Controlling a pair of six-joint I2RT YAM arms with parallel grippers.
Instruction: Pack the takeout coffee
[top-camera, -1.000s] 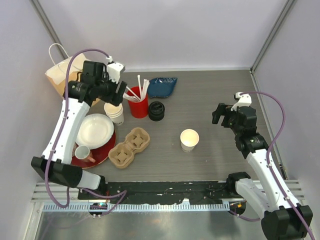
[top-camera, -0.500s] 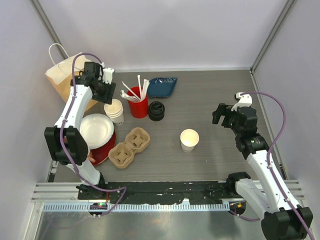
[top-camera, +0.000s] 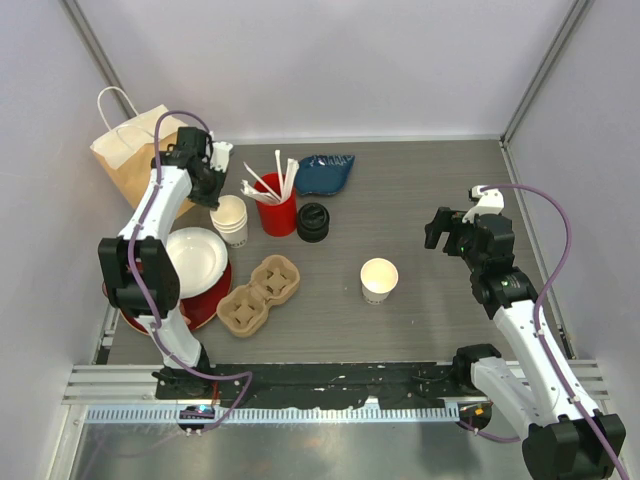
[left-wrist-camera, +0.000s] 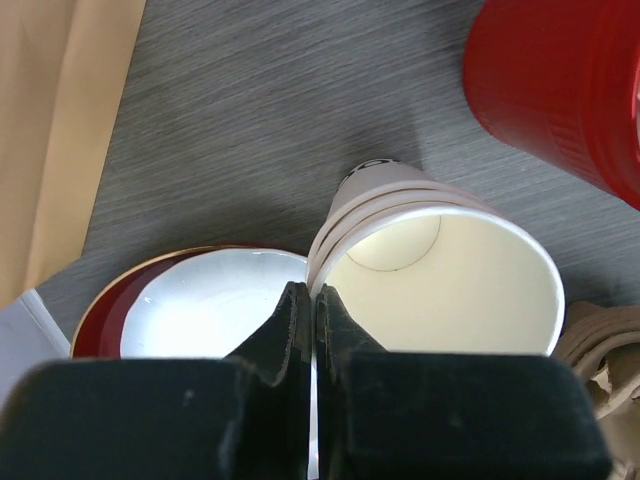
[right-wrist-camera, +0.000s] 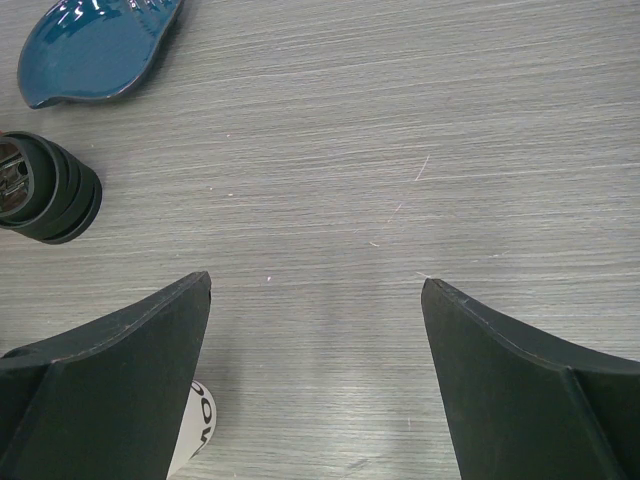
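Left tool (left-wrist-camera: 312, 295) clenched on the rim of the top cream-white paper cup (left-wrist-camera: 440, 250) of a nested stack (top-camera: 231, 225), desk (top-camera: 430, 180) at 10 o'clock.
The rim pinch is judged a way to peel one cup off the stack. Left arm stretched forward, wrist tipped down. Right tool (right-wrist-camera: 315, 285) released, jaws wide, hovering at 3 o'clock. Single lidless cream-white paper cup (top-camera: 379, 278) near centre, with stacked round black plastic lids (top-camera: 313, 222) at its 10 o'clock.

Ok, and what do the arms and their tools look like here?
Both the left arm and right arm have white links, black joints and a looping lilac cable. The left tool and right tool have black, wedge-shaped fingers.
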